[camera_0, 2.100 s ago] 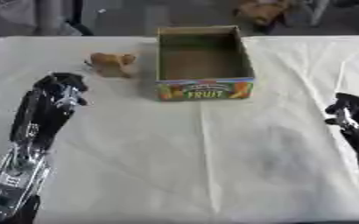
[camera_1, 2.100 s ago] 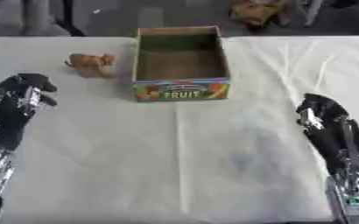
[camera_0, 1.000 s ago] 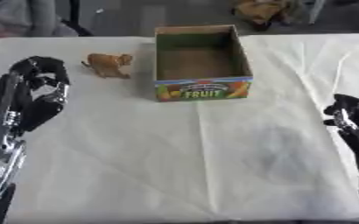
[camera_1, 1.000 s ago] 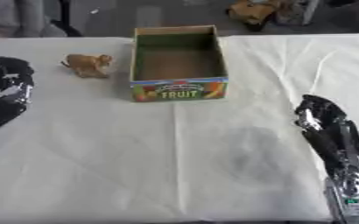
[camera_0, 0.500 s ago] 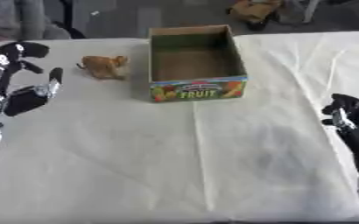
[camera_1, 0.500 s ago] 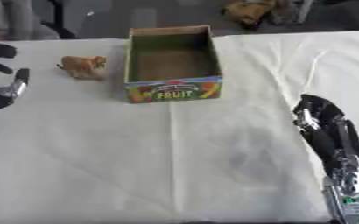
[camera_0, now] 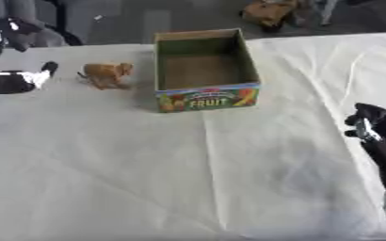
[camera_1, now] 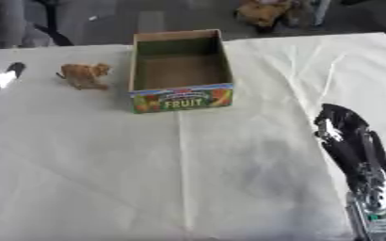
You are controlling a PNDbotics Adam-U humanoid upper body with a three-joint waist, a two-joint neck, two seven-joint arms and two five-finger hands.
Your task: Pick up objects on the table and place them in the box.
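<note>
Left hand [camera_0: 15,81], fingers released, has swung up beside the brown toy animal [camera_0: 106,74], nearing a grasp; box [camera_0: 205,96] empty

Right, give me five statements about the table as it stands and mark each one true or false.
1. The toy animal lies inside the fruit box. False: it stands on the white tablecloth, to the box's left.
2. The box is empty. True.
3. The left robot hand holds the toy animal. False: it is apart from it, to the toy's left.
4. The right robot hand shows near the table's right edge, away from the box. True.
5. The box's printed front reads FRUIT. True.
</note>
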